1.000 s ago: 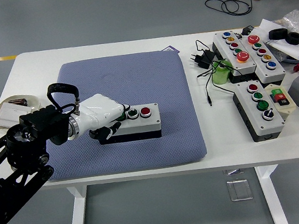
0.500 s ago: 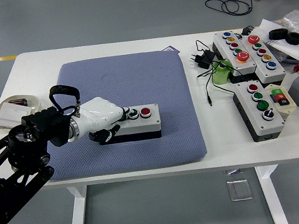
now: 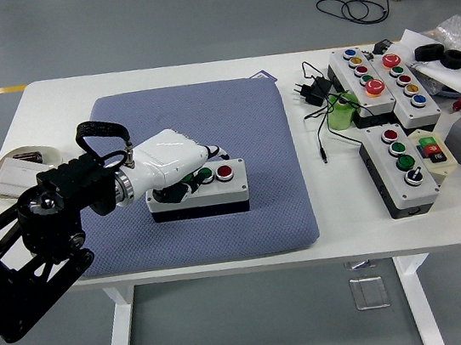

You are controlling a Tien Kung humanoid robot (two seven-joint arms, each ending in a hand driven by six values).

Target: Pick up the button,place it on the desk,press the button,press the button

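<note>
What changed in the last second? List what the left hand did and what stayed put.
The left hand rose and slid right along the button box, from pressing a button at its left end to hovering over its top, fingers by the green button. The box stayed in place on the blue mat, and the other boxes on the right did not move.

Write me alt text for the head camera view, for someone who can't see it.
The robot's left hand hovers with its index finger extended over the left part of a grey button box, beside its green button and red button. The box sits on a blue pad on a white table, with more button boxes to the right.
</note>
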